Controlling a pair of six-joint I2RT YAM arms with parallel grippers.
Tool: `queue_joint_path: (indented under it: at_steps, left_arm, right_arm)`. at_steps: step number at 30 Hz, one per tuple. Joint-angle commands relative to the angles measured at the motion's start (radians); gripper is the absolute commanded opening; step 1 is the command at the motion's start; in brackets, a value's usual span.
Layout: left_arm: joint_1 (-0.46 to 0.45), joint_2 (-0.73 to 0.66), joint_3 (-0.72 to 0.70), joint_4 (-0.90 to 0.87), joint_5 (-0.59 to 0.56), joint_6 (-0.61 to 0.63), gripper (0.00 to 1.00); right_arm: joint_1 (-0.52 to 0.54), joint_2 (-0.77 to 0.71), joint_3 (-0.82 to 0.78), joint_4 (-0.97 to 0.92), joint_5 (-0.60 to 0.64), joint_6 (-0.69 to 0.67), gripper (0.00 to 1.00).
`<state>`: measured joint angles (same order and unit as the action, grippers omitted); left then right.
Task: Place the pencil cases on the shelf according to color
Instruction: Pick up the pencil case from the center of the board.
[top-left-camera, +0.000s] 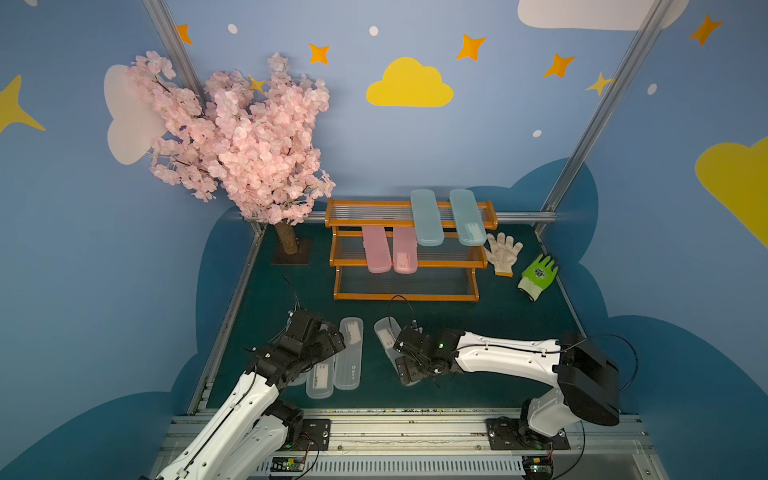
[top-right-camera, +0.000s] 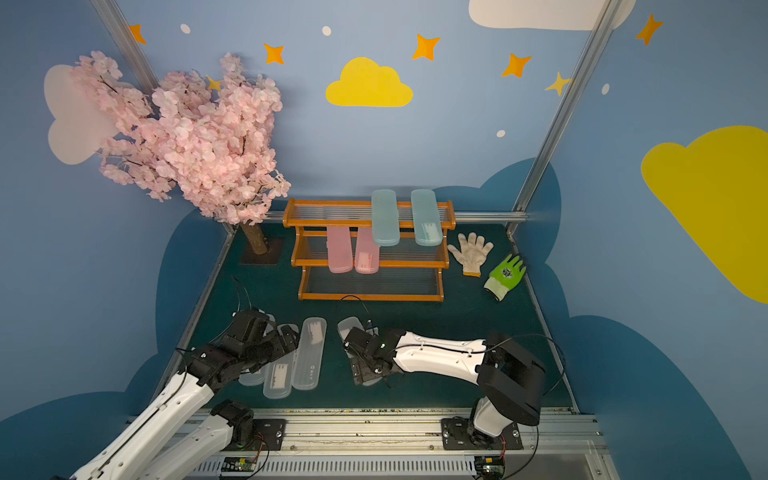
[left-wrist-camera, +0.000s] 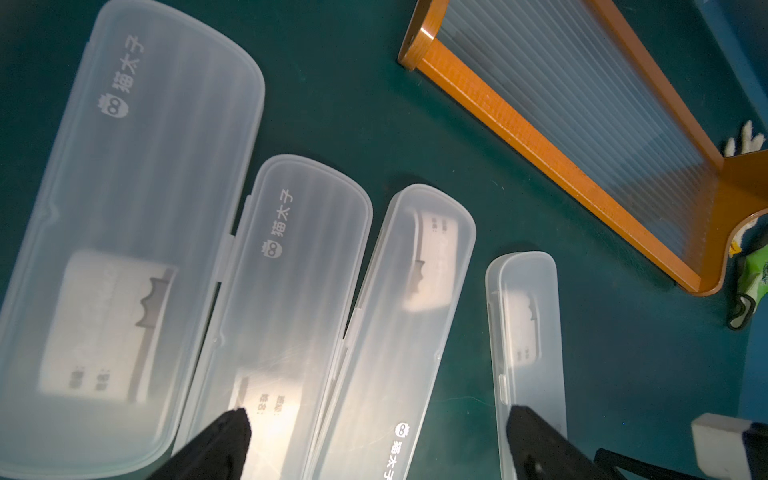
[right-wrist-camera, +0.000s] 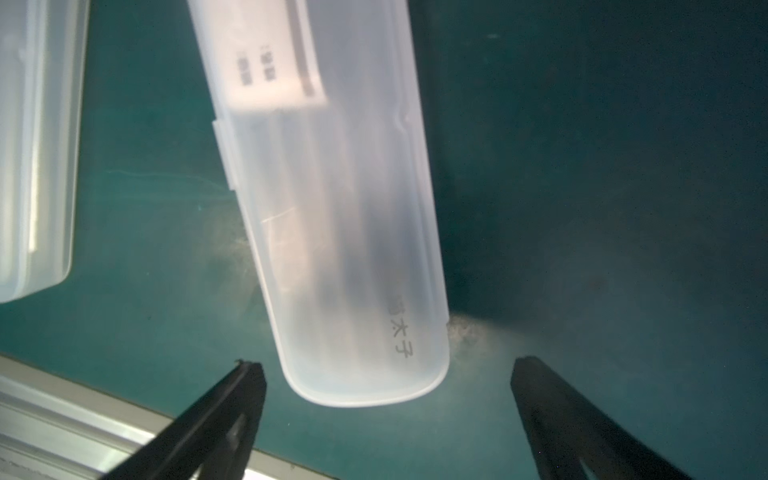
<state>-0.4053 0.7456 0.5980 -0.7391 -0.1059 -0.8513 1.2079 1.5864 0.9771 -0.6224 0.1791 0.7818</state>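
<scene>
The left end effector (left-wrist-camera: 378, 415) is held spread above the clear pencil cases (top-left-camera: 349, 353) on the table (top-left-camera: 519, 316); the right end effector (right-wrist-camera: 388, 365) is spread about one case's end, untouched. Farther back on the shelf (top-left-camera: 405, 297), pink pencil cases (top-left-camera: 376, 253) are laid on the middle tier, blue pencil cases (top-left-camera: 426, 220) on the top.

The left arm (top-left-camera: 245, 399) and right arm (top-left-camera: 507, 353) have white link shells and black joint housings. Thin black cables (top-left-camera: 498, 345) run along the shells. The right gripper (right-wrist-camera: 388, 363) has black, tapered fingers (right-wrist-camera: 224, 415).
</scene>
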Motion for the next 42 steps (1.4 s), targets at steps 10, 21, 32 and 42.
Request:
queue_joint_path:
  at_steps: [10, 21, 32, 42]
  left_arm:
    - [0.001, -0.057, 0.003, -0.004, -0.057, 0.064, 1.00]
    - [0.002, -0.027, 0.023, 0.014, -0.038, 0.073, 1.00]
    - [-0.030, 0.001, 0.116, 0.029, 0.021, 0.055, 1.00]
    - [-0.080, 0.079, 0.094, 0.169, 0.039, 0.034, 1.00]
  right_arm:
    - [0.030, 0.204, 0.100, -0.069, -0.007, 0.025, 0.98]
    - [0.024, 0.185, 0.074, -0.079, 0.015, 0.065, 0.69]
    - [0.079, -0.149, -0.080, -0.247, 0.225, 0.245, 0.53]
    - [-0.066, -0.390, -0.212, -0.114, 0.225, 0.158, 0.54]
